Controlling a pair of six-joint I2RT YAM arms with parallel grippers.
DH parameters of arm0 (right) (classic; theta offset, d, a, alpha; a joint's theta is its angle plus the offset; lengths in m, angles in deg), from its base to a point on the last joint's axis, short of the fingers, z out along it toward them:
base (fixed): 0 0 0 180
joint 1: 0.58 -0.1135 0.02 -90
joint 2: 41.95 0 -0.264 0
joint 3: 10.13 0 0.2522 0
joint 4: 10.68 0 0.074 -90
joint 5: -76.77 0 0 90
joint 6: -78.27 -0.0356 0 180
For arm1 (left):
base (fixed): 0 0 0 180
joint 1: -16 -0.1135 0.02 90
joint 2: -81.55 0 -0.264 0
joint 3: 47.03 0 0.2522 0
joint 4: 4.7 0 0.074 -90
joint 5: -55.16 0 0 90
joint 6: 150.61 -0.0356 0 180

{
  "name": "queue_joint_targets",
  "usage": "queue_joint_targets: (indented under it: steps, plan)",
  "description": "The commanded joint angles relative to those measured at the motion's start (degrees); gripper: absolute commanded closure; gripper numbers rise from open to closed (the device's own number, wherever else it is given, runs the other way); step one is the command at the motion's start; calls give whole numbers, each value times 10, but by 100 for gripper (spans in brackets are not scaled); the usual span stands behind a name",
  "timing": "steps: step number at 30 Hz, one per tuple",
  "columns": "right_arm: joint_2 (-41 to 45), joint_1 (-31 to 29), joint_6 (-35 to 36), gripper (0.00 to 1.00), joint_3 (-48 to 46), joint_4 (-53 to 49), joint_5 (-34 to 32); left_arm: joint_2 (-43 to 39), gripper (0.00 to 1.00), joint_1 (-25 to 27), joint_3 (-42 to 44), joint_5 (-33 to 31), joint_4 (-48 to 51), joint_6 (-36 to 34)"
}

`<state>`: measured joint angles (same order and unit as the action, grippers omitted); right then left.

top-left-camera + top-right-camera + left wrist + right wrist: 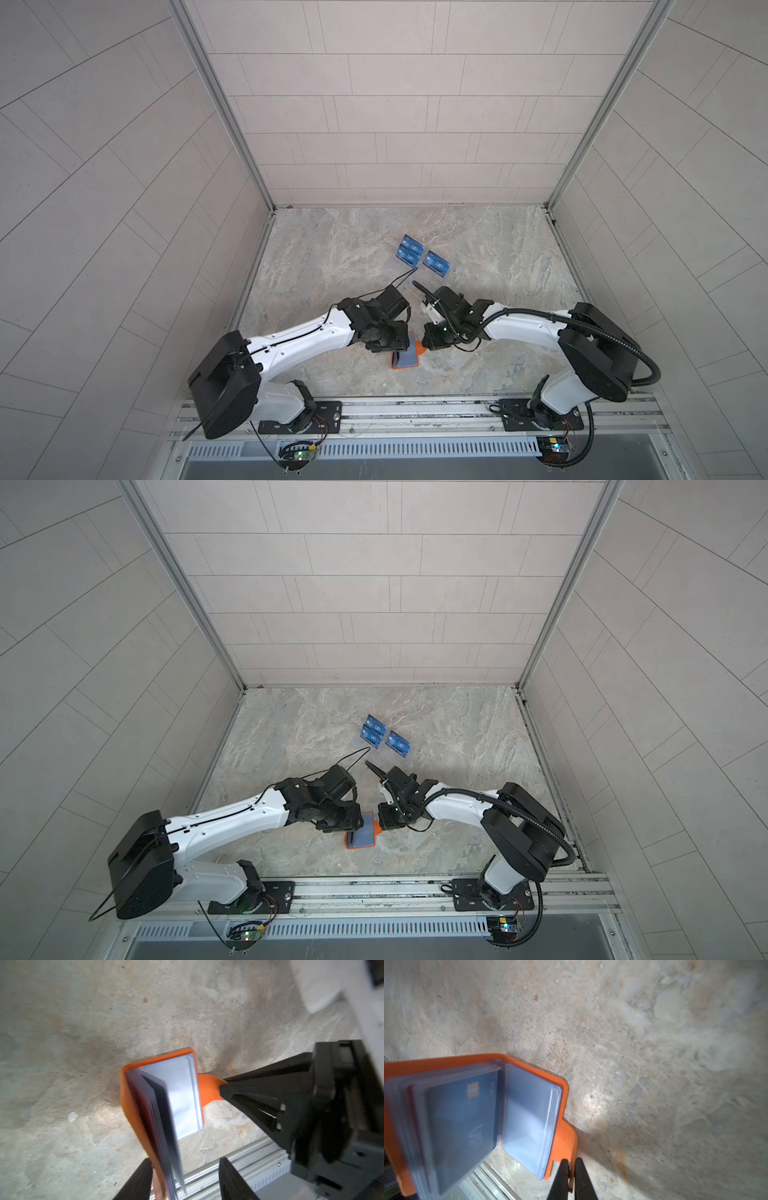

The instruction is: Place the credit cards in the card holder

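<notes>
The orange card holder (405,359) lies open near the table's front, its clear sleeves fanned up. One blue credit card (467,1126) with "VIP" lettering sits in a sleeve. Three more blue credit cards (411,246) (407,259) (436,263) stand farther back. My right gripper (571,1169) is shut on the holder's orange tab (207,1088). My left gripper (185,1178) is open over the raised cover and sleeves (162,1126). These lie between its fingers, against one fingertip (143,1176).
A clear acrylic stand (451,277) carries the blue cards behind both wrists. A thin black cable (399,279) loops off the left wrist toward it. An aluminium rail (415,409) runs along the table's front edge. Tiled walls close in the back and sides.
</notes>
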<state>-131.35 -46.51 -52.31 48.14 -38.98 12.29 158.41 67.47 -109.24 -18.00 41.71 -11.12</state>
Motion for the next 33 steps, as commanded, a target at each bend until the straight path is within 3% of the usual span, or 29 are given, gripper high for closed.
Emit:
queue_joint_targets:
  steps: [1, 10, 16, 24, 33]
  plan:
    - [-8, 3, -3, 91, -9, 6, -2, 5, 43, 3, 15, 30, -67, 4]
    - [-2, 5, -14, 94, -8, 17, -1, 36, 41, 0, 45, 48, -127, -48]
    - [42, 5, -23, 87, -30, 34, 7, 46, 41, -12, 105, 67, -235, -30]
    - [92, 1, -45, 86, -64, 96, 34, 55, 41, -26, 174, 92, -319, 11]
    - [-3, 1, -43, 89, 9, 110, 70, 30, 42, -25, 199, 74, -298, 3]
